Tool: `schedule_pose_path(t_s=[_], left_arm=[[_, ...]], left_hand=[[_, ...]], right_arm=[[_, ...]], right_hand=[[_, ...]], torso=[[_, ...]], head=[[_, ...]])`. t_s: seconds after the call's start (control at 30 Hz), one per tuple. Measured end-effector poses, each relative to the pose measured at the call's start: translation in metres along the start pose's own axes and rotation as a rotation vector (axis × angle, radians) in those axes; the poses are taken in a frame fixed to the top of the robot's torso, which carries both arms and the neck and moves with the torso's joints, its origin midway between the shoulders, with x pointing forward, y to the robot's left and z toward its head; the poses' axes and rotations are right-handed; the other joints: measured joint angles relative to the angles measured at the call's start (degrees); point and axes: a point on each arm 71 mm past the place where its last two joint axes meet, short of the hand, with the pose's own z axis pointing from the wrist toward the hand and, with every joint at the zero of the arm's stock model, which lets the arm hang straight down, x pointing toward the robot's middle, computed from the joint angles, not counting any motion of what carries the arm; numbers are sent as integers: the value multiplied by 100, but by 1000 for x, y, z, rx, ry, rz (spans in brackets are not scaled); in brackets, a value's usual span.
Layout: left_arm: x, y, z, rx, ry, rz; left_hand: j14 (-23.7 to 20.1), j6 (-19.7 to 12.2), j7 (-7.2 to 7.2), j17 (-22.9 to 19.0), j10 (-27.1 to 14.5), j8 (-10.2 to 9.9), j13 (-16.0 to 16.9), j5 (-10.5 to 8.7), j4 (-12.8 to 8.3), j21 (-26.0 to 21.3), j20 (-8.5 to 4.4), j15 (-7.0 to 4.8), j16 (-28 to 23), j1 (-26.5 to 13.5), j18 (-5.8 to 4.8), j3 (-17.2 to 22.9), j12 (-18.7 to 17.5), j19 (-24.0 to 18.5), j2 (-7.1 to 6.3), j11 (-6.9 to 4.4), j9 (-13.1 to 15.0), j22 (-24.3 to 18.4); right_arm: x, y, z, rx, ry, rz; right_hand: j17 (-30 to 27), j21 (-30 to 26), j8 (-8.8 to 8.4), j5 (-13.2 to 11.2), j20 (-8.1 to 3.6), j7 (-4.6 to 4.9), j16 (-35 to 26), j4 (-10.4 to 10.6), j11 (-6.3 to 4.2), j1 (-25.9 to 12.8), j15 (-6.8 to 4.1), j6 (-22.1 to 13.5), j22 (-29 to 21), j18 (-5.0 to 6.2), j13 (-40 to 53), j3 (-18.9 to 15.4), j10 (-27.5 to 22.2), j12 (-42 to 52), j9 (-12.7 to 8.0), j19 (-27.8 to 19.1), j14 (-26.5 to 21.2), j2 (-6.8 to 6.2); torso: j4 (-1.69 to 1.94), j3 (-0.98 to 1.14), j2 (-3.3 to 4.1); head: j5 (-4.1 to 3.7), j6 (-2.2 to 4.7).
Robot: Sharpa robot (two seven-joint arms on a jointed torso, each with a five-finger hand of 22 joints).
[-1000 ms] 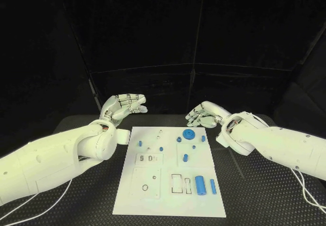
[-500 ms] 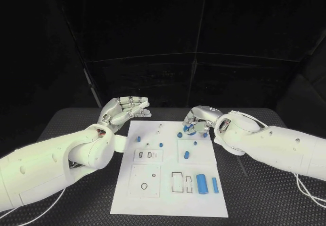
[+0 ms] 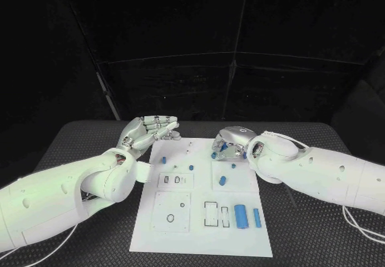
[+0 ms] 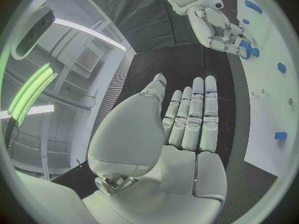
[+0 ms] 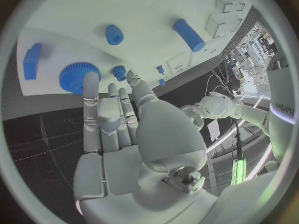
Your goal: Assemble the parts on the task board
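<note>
White board [image 3: 201, 222] lying mid-table with blue parts [image 3: 239, 216] on it, right hand [image 3: 228, 143] reaching over its far edge, fingers loose at a blue gear [image 5: 77, 77], grasping nothing, left hand [image 3: 148, 130] hovering beside the far corner, fingers straight, empty

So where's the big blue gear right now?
In the right wrist view the large blue gear lies on the task board near its far edge, just beyond the right hand's fingertips, beside a small gear.

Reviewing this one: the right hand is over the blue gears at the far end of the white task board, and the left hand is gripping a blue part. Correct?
Not quite. The left hand grips nothing: the left wrist view shows its fingers extended with an empty palm. The rest stands: the right hand is over the large blue gear at the task board's far end.
</note>
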Motion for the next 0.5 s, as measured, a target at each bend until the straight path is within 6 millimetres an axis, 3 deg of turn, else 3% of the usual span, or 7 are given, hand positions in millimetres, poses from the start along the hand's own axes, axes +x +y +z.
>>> schedule_pose_path(t_s=[0.5], left_arm=[[0, 0, -1, -4, 6, -3]], left_hand=[[0, 0, 0, 4, 0, -39, 1, 0, -16, 0, 0, 0, 0, -25, -2, -16, 0, 0, 25, 0, -6, -8]], right_arm=[[1, 2, 6, 8, 18, -39]], right_hand=[[783, 467, 1, -2, 44, 3, 679, -1, -20, -75, 0, -38, 533, -1, 10, 260, 69, 0, 1, 105, 0, 75]], torso=[[13, 6, 91]], head=[[-16, -29]])
